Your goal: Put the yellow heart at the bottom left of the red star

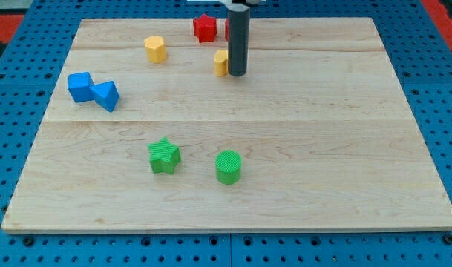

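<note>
The pale wooden board carries everything. My tip is a bare rod with no fingers to spread or close. It touches the small yellow plastic block, likely the heart, at its 3 o'clock. The red star lies at 11 o'clock. The block looks light, rigid and free-sliding, so push on a flat side.

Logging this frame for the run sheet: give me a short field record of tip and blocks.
tip: my tip touching right side of a partly hidden yellow block
red star: near the view's top, up-left of tip
other yellow block: left of red star
blue blocks: two, touching, the view's left
green star
green cylinder
</note>
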